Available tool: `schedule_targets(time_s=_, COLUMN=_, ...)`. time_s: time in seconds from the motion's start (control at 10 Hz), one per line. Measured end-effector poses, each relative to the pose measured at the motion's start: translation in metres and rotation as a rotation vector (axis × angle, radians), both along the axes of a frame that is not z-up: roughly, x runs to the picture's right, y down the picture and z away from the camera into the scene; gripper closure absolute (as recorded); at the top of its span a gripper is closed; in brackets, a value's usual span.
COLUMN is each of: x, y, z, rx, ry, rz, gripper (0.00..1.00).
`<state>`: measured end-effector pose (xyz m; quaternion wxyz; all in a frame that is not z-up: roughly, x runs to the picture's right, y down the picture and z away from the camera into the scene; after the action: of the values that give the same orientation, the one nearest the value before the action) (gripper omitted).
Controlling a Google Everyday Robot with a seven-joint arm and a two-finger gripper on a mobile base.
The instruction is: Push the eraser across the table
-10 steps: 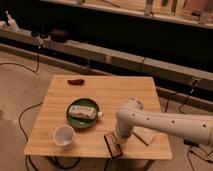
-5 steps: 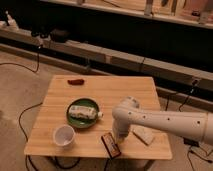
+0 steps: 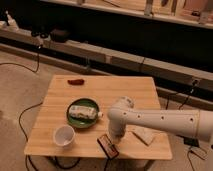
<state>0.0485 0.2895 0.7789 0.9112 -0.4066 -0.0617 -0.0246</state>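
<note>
The gripper (image 3: 116, 136) is hanging just above the eraser (image 3: 108, 146) near the bench's (image 3: 60, 95) front edge, its state impossible to tell.

The gripper (image 3: 116, 137) is hidden beneath the white arm (image 3: 160, 121), just beside the eraser (image 3: 108, 146). The arm runs off the right edge. The pale block (image 3: 144, 135) is partly covered.

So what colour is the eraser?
Dark brown-black with a reddish-orange strip, seen in the camera view: the eraser lies below the gripper near the table's front edge.
</note>
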Motion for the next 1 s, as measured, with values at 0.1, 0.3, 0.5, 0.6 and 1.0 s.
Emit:
schedule_targets(time_s=0.1, x=-0.005, y=0.003, z=0.000, rx=-0.005, ry=-0.006, rz=-0.010, gripper=0.96)
schedule_targets(time_s=0.3, x=-0.014, y=0.004, z=0.001, rx=-0.009, ry=-0.016, rz=-0.025, gripper=0.96)
schedule_targets(time_s=0.5, x=-0.022, y=0.003, z=0.003, rx=-0.012, ry=-0.022, rz=-0.034, gripper=0.96)
schedule_targets(time_s=0.6, x=-0.023, y=0.003, z=0.004, rx=-0.015, ry=-0.022, rz=-0.039, gripper=0.96)
schedule_targets(time_s=1.0, x=-0.037, y=0.007, z=0.005, rx=-0.023, ry=-0.045, rz=-0.068, gripper=0.96)
